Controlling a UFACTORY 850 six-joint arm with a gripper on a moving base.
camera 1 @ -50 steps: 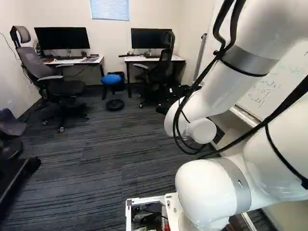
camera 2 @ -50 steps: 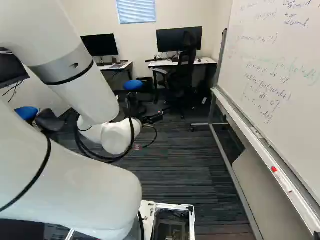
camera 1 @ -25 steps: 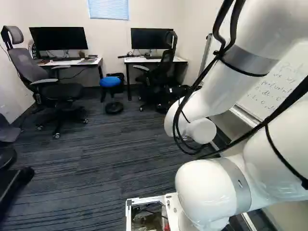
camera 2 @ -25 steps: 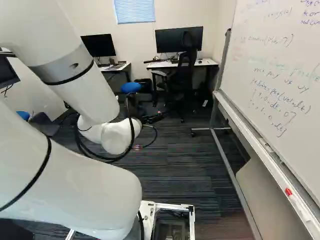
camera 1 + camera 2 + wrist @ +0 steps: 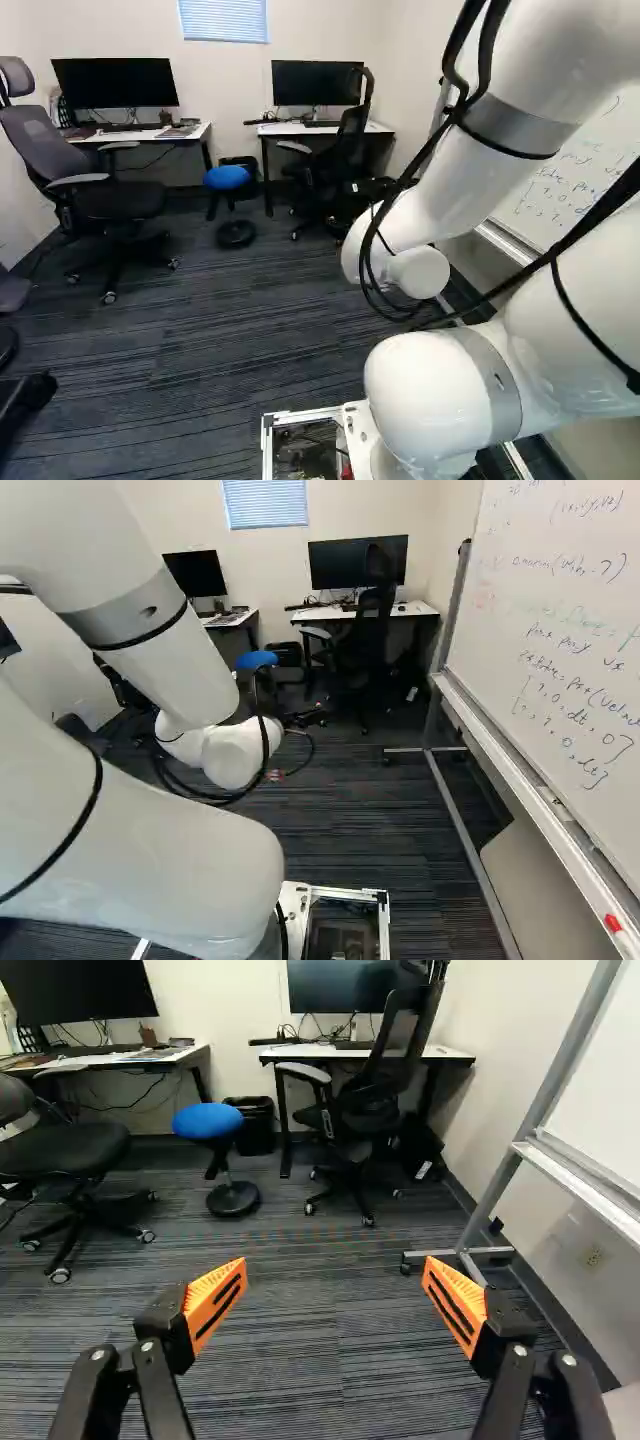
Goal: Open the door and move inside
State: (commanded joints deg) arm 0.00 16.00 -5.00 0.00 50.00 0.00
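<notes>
gripper was held above the floor, fingers spread wide, pads well apart. where the door stood could not be told. blue stool was seen between two desks; by the right one's front edge, a black chair was parked.

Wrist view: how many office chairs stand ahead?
2: a black office chair at the desk nearer the whiteboard; another office chair, partly cut off, on the blue stool's other side. Others may be hidden.
</notes>
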